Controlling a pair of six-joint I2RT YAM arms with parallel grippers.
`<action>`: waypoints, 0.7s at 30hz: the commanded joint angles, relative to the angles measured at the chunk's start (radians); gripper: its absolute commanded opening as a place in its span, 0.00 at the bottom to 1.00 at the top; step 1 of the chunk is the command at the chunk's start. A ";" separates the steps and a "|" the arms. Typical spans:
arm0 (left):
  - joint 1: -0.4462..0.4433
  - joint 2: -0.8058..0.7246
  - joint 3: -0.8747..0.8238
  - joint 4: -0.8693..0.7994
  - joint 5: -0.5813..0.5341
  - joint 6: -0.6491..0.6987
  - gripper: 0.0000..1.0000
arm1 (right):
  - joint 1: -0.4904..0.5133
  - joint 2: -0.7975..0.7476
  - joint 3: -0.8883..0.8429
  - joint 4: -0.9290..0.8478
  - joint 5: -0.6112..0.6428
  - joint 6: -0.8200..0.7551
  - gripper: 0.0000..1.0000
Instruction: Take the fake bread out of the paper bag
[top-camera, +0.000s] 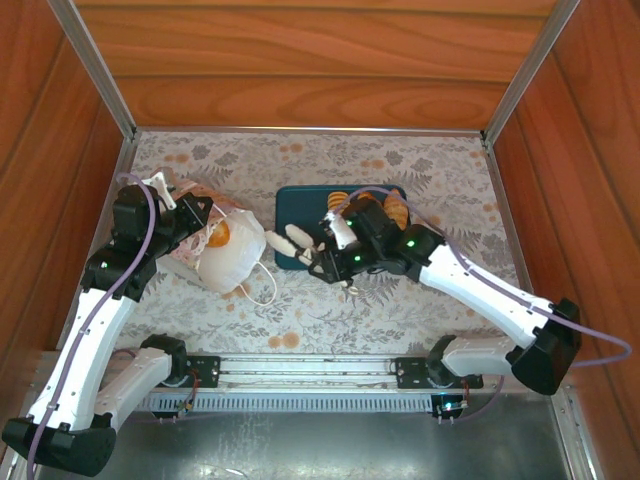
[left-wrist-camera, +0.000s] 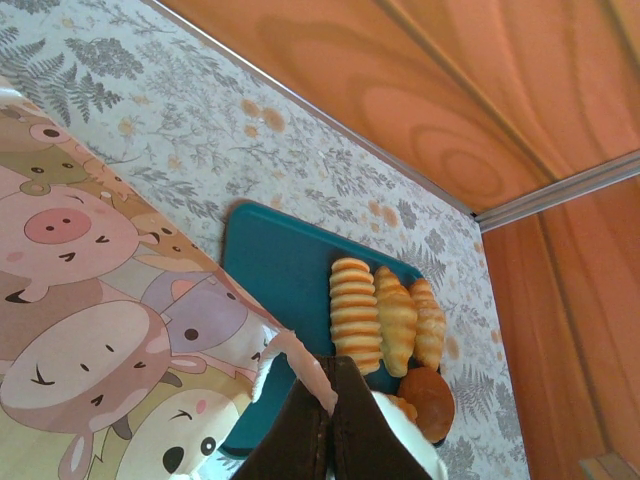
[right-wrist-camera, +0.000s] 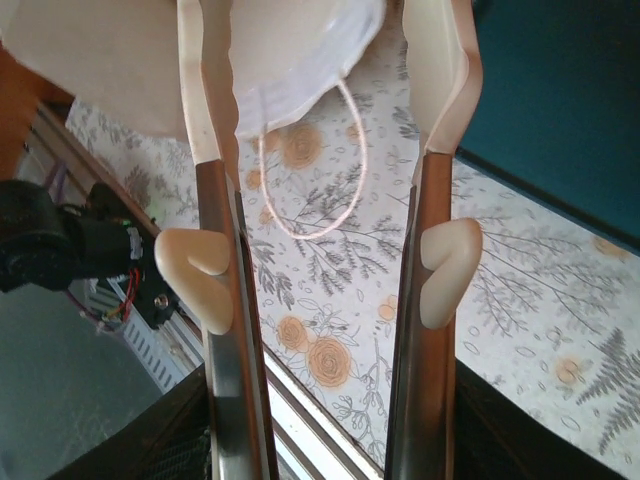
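Note:
The paper bag (top-camera: 235, 262) lies slumped on the table at the left, white, with cartoon animals on its side (left-wrist-camera: 90, 330). My left gripper (top-camera: 205, 215) is shut on the bag's pinkish top edge (left-wrist-camera: 335, 365). An orange-brown piece of fake bread (top-camera: 220, 236) shows at the bag's opening. More fake bread lies on a teal tray (left-wrist-camera: 280, 260): a ridged roll (left-wrist-camera: 355, 315), two croissants (left-wrist-camera: 396, 320) and a round dark bun (left-wrist-camera: 430, 400). My right gripper (top-camera: 300, 250) stands open at the bag's right side, the white paper (right-wrist-camera: 290, 50) just beyond its fingertips (right-wrist-camera: 320, 20).
The bag's cord handle (right-wrist-camera: 310, 170) loops loose on the flowered tablecloth beyond my right fingers. Wooden walls close in the back and both sides. A metal rail (top-camera: 320, 372) with both arm bases runs along the near edge.

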 joint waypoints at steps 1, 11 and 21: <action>0.004 -0.005 0.019 0.022 0.007 -0.010 0.00 | 0.084 0.072 0.074 -0.002 0.097 -0.096 0.54; 0.006 -0.020 0.016 0.019 0.001 -0.006 0.00 | 0.247 0.359 0.265 -0.082 0.281 -0.192 0.54; 0.006 -0.038 0.021 0.002 -0.012 0.000 0.00 | 0.319 0.534 0.397 -0.065 0.430 -0.226 0.56</action>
